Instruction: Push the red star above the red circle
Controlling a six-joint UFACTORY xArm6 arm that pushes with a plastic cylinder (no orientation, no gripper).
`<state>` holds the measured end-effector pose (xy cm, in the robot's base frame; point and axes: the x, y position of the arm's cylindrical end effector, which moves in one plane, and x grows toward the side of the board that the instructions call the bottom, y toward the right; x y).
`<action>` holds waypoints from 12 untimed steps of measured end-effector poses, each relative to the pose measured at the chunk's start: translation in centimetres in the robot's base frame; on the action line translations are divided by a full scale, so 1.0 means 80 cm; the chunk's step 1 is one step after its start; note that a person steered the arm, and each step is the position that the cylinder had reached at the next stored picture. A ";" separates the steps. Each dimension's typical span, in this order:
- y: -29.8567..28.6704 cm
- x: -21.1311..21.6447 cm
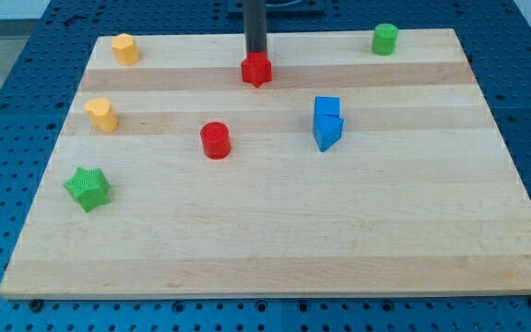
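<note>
The red star lies on the wooden board near the view's top, a little left of centre. My tip stands right behind it, at its top edge, touching or nearly touching it. The red circle sits lower down and to the view's left of the star, well apart from it and from my tip.
A yellow block sits at the top left and another yellow block below it. A green star is at the left. Two blue blocks touch each other right of centre. A green cylinder is at the top right.
</note>
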<state>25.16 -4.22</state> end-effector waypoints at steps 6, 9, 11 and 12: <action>0.020 0.073; 0.032 0.128; 0.043 0.152; 0.015 0.156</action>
<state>37.65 -3.05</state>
